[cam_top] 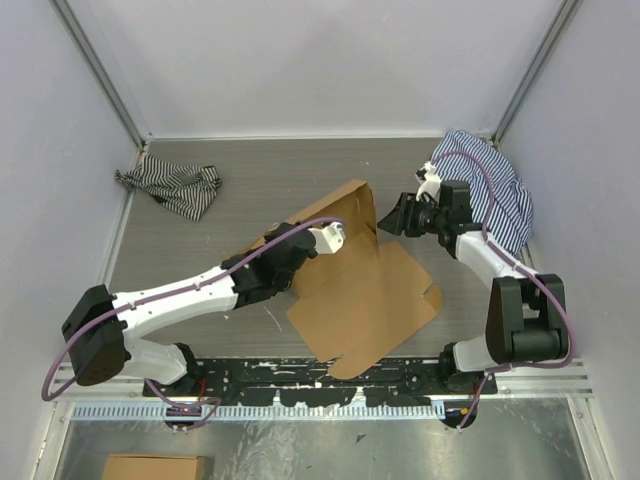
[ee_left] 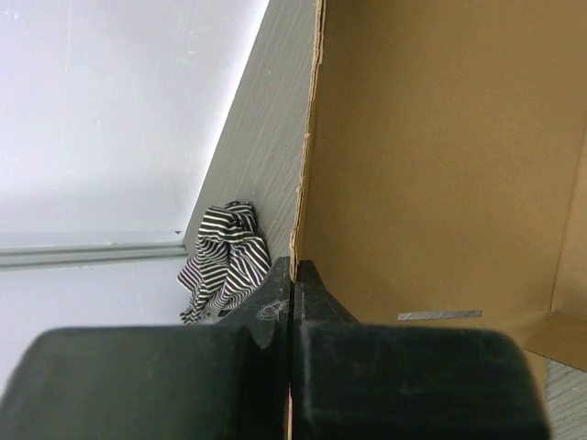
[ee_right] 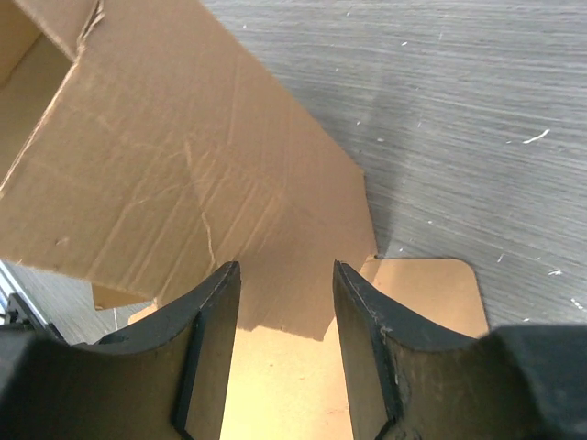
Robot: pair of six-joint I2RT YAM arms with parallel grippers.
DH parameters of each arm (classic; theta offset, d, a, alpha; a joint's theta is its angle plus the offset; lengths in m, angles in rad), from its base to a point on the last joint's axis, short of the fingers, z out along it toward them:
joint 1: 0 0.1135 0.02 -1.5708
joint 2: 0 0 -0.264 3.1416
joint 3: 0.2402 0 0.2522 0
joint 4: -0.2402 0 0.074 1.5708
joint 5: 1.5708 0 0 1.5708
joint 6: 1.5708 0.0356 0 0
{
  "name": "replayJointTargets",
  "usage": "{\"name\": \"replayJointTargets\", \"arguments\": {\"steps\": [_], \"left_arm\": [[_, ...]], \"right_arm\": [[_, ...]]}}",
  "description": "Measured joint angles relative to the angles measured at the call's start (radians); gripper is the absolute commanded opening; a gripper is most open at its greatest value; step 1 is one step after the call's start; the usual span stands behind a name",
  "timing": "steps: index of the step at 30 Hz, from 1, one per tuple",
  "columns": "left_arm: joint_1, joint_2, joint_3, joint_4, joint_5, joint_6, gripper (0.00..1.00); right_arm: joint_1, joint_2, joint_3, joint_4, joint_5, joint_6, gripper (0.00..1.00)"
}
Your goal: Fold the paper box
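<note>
The paper box (cam_top: 365, 295) is a brown cardboard sheet lying mid-table with one panel (cam_top: 345, 212) raised upright at its far side. My left gripper (cam_top: 338, 238) is shut on that raised panel's edge. In the left wrist view the thin cardboard edge (ee_left: 307, 137) runs down between the closed fingertips of my left gripper (ee_left: 293, 266). My right gripper (cam_top: 386, 222) stands open just right of the raised panel. In the right wrist view my right gripper (ee_right: 285, 275) holds nothing, with the tilted panel (ee_right: 183, 165) ahead and a flat flap (ee_right: 431, 293) below.
One striped cloth (cam_top: 172, 185) lies crumpled at the back left, also showing as the striped cloth (ee_left: 225, 261) in the left wrist view. A second striped cloth (cam_top: 490, 185) is bunched behind the right arm. Another cardboard piece (cam_top: 155, 467) sits below the table's front rail.
</note>
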Motion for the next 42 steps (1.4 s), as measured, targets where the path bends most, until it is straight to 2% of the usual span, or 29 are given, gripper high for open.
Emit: {"name": "replayJointTargets", "arguments": {"steps": [7,21,27,42], "left_arm": [[-0.016,0.0,-0.006,0.028,-0.011,0.019,0.0],[-0.072,0.0,-0.059,0.093,-0.041,0.061,0.0],[-0.095,0.042,-0.08,0.155,-0.102,0.125,0.0],[-0.114,0.073,-0.1,0.212,-0.142,0.167,0.0]], "right_arm": [[0.025,-0.085,-0.098,0.107,-0.007,-0.028,0.51],[0.045,-0.096,-0.154,0.213,0.087,-0.112,0.54],[0.045,-0.095,-0.161,0.242,0.098,-0.135,0.54],[0.044,-0.009,-0.167,0.297,0.009,-0.193,0.55]]}}
